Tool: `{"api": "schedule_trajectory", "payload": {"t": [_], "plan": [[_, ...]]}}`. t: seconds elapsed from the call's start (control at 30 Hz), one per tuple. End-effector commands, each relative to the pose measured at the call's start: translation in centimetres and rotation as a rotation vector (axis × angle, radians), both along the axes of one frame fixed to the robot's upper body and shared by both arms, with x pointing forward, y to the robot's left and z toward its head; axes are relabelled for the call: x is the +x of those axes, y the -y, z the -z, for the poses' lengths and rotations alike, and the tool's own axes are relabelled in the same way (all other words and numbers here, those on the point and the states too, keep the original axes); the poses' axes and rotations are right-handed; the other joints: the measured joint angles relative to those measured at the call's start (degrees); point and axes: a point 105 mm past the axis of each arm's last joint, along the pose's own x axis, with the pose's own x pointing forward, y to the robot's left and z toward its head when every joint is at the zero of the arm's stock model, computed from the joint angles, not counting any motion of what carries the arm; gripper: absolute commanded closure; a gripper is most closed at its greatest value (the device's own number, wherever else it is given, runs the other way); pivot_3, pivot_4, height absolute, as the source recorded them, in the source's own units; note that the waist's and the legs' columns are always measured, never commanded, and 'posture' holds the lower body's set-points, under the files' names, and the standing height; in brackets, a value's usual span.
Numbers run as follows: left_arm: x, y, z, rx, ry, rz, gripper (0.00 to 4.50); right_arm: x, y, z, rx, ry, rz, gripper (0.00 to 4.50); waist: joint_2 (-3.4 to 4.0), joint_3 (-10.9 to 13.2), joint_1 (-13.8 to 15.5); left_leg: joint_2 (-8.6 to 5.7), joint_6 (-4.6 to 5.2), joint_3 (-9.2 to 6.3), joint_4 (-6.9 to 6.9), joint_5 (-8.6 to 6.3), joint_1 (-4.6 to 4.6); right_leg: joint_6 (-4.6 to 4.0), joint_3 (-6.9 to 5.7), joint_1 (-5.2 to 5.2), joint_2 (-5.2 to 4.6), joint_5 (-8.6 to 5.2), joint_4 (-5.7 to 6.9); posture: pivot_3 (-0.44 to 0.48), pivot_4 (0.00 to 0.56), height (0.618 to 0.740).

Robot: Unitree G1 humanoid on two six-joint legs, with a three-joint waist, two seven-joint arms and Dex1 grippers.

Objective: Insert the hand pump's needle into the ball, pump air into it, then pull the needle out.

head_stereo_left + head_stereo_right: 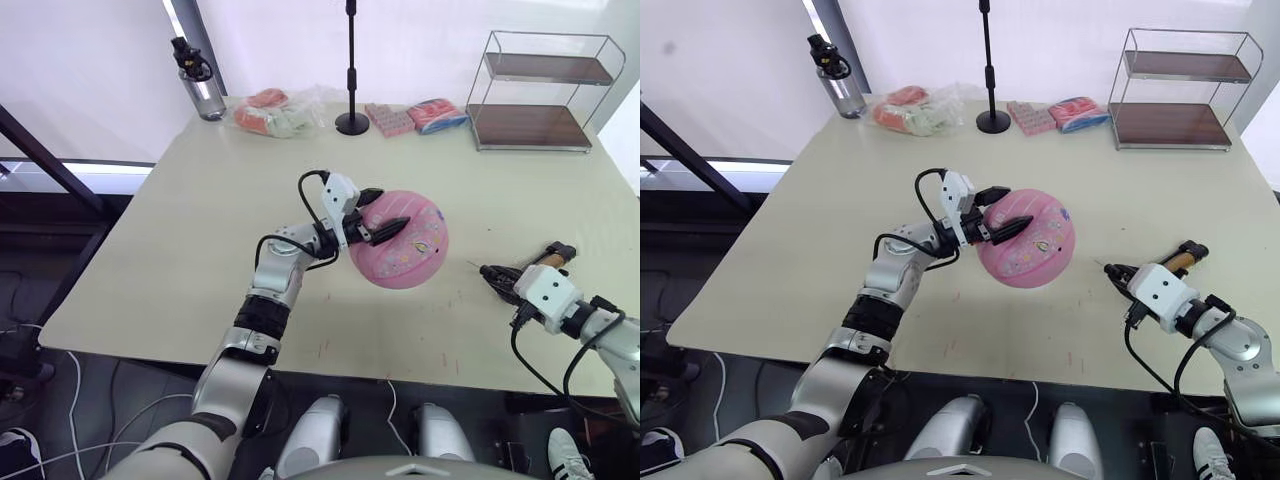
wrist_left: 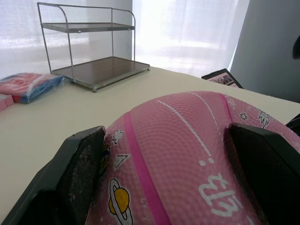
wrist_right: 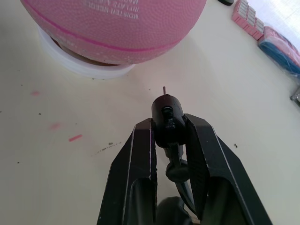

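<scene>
This is looking like a robot test room or lab rather than a home. A large cream table (image 1: 180, 250) is filling the middle of the frame, with loose cables trailing on the dark floor at lower left. At the top centre a black pole stand (image 1: 351, 70) is rising from a round base. A bare wire shelf rack (image 1: 540, 90) is sitting at upper right, and plain white curtains are hanging behind.

My table (image 1: 180, 260), cream-topped. The ball (image 1: 405, 245) sits on a white ring (image 3: 79, 65), beside my left gripper (image 1: 385, 222). Beyond it: bottle (image 1: 203, 88), clear bag (image 1: 275, 112), stand base (image 1: 352, 123), packets (image 1: 415, 117), wire rack (image 1: 535, 95). Pump (image 1: 550, 258) by my right gripper (image 1: 492, 272).
</scene>
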Motion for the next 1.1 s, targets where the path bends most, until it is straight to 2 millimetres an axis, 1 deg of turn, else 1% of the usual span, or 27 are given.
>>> {"api": "schedule_trajectory", "payload": {"t": [0.03, 0.27, 0.5, 0.57, 0.6, 0.67, 0.73, 0.8, 0.83, 0.93, 1.03, 1.1], "plan": [[-0.5, 0.2, 0.7, 0.017, -0.041, 0.019, 0.0, 0.3, 0.0, -0.4, 0.004, 0.026, 0.006, 4.17, -0.02, 0.26, 0.03, 0.0, 0.0, -0.01, -0.01, 0.0, -0.01, -0.01, 0.0, -0.01, 0.01, 0.0, 0.0, 0.0, 0.15, 0.731], [-1.4, 0.4, -1.8, -0.032, 0.021, 0.065, 0.0, 0.7, 0.5, 0.2, -0.044, 0.041, 0.018, 4.17, -0.11, 1.14, 0.07, -0.04, -0.25, -0.02, -0.06, 0.14, -0.12, -0.02, 0.0, -0.11, 0.01, 0.0, -0.02, 0.0, 0.15, 0.731], [-2.0, 0.2, -5.3, -0.124, 0.096, 0.101, 0.0, 0.9, 1.0, 1.1, -0.105, 0.048, 0.019, 4.17, -0.14, 1.57, -0.07, -0.06, -0.28, -0.01, -0.09, 0.15, -0.2, -0.03, 0.03, -0.21, 0.01, 0.01, -0.02, 0.0, 0.15, 0.731], [-2.2, 0.2, -6.1, -0.143, 0.115, 0.112, 0.0, 1.0, 1.1, 1.3, -0.11, 0.048, 0.021, 3.14, -0.17, 1.61, -0.17, -0.06, -0.29, 0.0, -0.1, 0.16, -0.23, -0.03, 0.03, -0.21, 0.01, 0.01, -0.02, 0.0, 0.15, 0.731], [-2.3, 0.2, -6.6, -0.153, 0.124, 0.117, 0.0, 1.0, 1.2, 1.3, -0.111, 0.049, 0.021, 2.77, -0.15, 1.62, -0.25, -0.06, -0.29, 0.0, -0.1, 0.16, -0.24, -0.03, 0.03, -0.21, 0.01, 0.01, -0.02, 0.0, 0.15, 0.731], [-2.6, 0.1, -7.7, -0.173, 0.149, 0.14, 0.0, 1.1, 1.2, 1.4, -0.114, 0.051, 0.02, 1.63, -0.15, 1.63, -0.4, -0.07, -0.3, 0.03, -0.1, 0.16, -0.24, -0.04, 0.06, -0.21, 0.01, 0.01, -0.02, 0.0, 0.15, 0.731], [-3.2, -0.1, -8.5, -0.182, 0.17, 0.172, 0.0, 1.1, 1.3, 1.4, -0.116, 0.052, 0.02, 1.23, -0.13, 1.67, -0.76, -0.07, -0.3, 0.05, -0.1, 0.17, -0.23, -0.04, 0.08, -0.22, 0.02, 0.01, -0.01, 0.0, 0.15, 0.731], [-3.8, -0.4, -8.9, -0.169, 0.18, 0.21, 0.0, 1.1, 1.3, 1.5, -0.117, 0.053, 0.019, 0.24, -0.13, 1.69, -0.92, -0.06, -0.31, 0.08, -0.1, 0.17, -0.23, -0.04, 0.11, -0.24, 0.03, 0.01, 0.01, 0.0, 0.15, 0.731], [-4.0, -0.5, -8.9, -0.161, 0.182, 0.224, 0.0, 1.1, 1.3, 1.5, -0.117, 0.053, 0.018, 0.02, -0.12, 1.69, -0.91, -0.05, -0.31, 0.11, -0.11, 0.17, -0.22, -0.04, 0.14, -0.25, 0.05, 0.01, 0.03, 0.0, 0.15, 0.731], [-5.3, -1.9, -8.7, -0.112, 0.173, 0.288, 0.0, 1.0, 1.4, 1.5, -0.117, 0.053, 0.018, 0.02, -0.12, 1.69, -0.95, -0.04, -0.33, 0.14, -0.12, 0.18, -0.19, -0.04, 0.16, -0.25, 0.06, 0.01, 0.06, 0.0, 0.15, 0.731], [-6.8, -3.4, -7.7, -0.021, 0.138, 0.361, 0.0, 1.1, 1.5, 1.5, -0.116, 0.054, 0.018, 0.02, -0.11, 1.69, -1.29, 0.0, -0.33, 0.23, -0.16, 0.18, -0.16, -0.06, 0.27, -0.31, 0.09, 0.01, 0.09, 0.0, 0.15, 0.731], [-7.5, -4.0, -7.3, 0.018, 0.119, 0.392, 0.0, 1.1, 1.5, 1.5, -0.115, 0.055, 0.017, 0.02, -0.11, 1.7, -1.42, 0.0, -0.33, 0.26, -0.17, 0.18, -0.16, -0.1, 0.3, -0.34, 0.1, -0.02, 0.16, 0.0, 0.15, 0.731]]}}
